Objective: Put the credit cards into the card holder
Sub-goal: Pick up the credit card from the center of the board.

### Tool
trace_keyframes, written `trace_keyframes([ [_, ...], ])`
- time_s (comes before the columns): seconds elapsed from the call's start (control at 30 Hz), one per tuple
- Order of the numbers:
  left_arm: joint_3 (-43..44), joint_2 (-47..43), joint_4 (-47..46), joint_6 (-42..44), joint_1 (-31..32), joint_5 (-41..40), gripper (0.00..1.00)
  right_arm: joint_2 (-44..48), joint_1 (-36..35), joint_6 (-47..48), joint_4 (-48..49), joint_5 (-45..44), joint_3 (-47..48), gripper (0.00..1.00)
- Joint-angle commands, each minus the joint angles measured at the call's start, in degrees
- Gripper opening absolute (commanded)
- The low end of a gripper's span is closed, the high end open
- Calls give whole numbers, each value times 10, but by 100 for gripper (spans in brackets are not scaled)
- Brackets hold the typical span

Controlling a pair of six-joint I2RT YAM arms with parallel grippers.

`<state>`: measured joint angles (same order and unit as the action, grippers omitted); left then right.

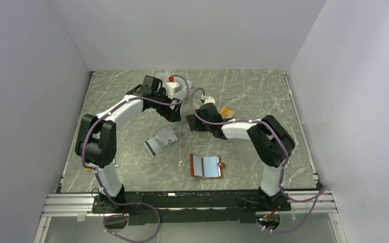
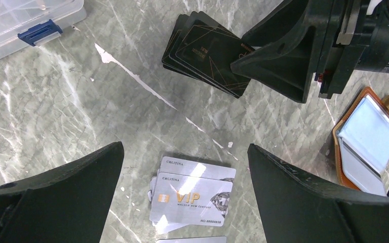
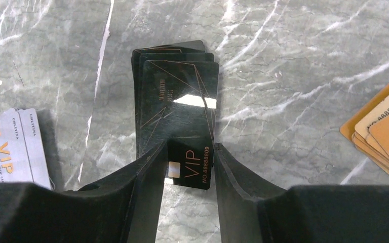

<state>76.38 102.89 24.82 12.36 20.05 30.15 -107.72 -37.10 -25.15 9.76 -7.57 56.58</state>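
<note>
Silver-grey credit cards [image 2: 192,195] lie overlapped on the marble, below and between the wide-apart fingers of my open left gripper [image 2: 185,149], which touches nothing. They also show in the top view [image 1: 162,137] and the right wrist view [image 3: 12,152]. My right gripper [image 3: 190,149] is partly open and closing over the top black VIP card [image 3: 180,101] of a black stack [image 2: 202,50], with one finger over its face and the other by a long edge. Orange cards [image 3: 385,121] lie to its right. The brown card holder [image 1: 206,166] lies open near the front, clear sleeves up, and also shows in the left wrist view [image 2: 367,142].
A clear plastic compartment box [image 2: 20,20] with a blue latch sits at the back behind the left arm. The two grippers are close together over the middle of the table [image 1: 263,86]. Grey walls enclose the table on three sides.
</note>
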Motion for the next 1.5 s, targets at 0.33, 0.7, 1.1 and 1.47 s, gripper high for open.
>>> trace_keyframes([
  [0.33, 19, -37, 9, 4, -4, 14, 99, 3, 32, -41, -68, 11, -80, 35],
  [0.7, 17, -41, 11, 5, -4, 15, 100, 9, 74, -105, 0, 93, -126, 30],
  [1.1, 13, -42, 11, 10, -4, 13, 99, -21, 122, -166, 101, 198, -173, 20],
  [1.47, 58, 47, -23, 38, 41, -36, 99, -35, 128, -181, 123, 206, -188, 9],
])
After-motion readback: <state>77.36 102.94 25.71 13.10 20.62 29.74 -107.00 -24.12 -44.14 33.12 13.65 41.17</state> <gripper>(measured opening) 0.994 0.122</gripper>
